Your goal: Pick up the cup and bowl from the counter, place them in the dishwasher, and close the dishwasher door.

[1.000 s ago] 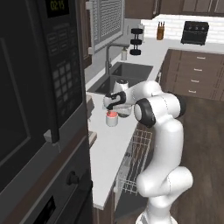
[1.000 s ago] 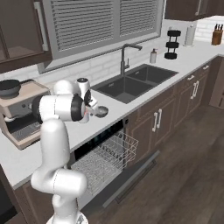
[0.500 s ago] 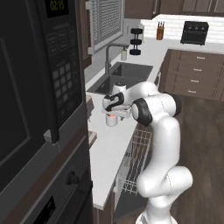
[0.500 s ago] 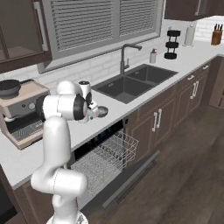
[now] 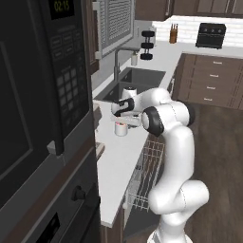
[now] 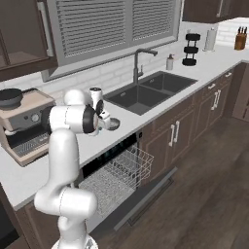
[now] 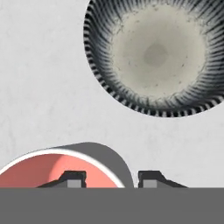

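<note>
The cup (image 7: pixel 48 168), pale grey with a red inside, stands on the counter (image 7: pixel 39 87) right under my gripper (image 7: pixel 111 179). One fingertip (image 7: pixel 72 178) is over its red inside and the other is outside its wall, so the open jaws straddle the rim. The shallow grey bowl (image 7: pixel 153 54) sits just beyond it, apart from the cup. From the left base, the gripper (image 5: pixel 123 114) hangs low over the cup (image 5: pixel 121 128). The bowl (image 6: pixel 113 124) shows beside my wrist. The dishwasher (image 6: pixel 116 175) has its rack pulled out and its door (image 6: pixel 146 194) down.
A dark sink (image 6: pixel 146 92) with a faucet (image 6: pixel 138 61) lies past the bowl. A coffee machine (image 6: pixel 22 121) stands at the back of the counter. A tall dark oven and microwave column (image 5: pixel 42 118) borders the counter's near end. The rack (image 5: pixel 147 166) juts out below the counter edge.
The hand has come down and slightly nearer over the cup, bringing the fingers to its rim. Cup and bowl have not moved.
</note>
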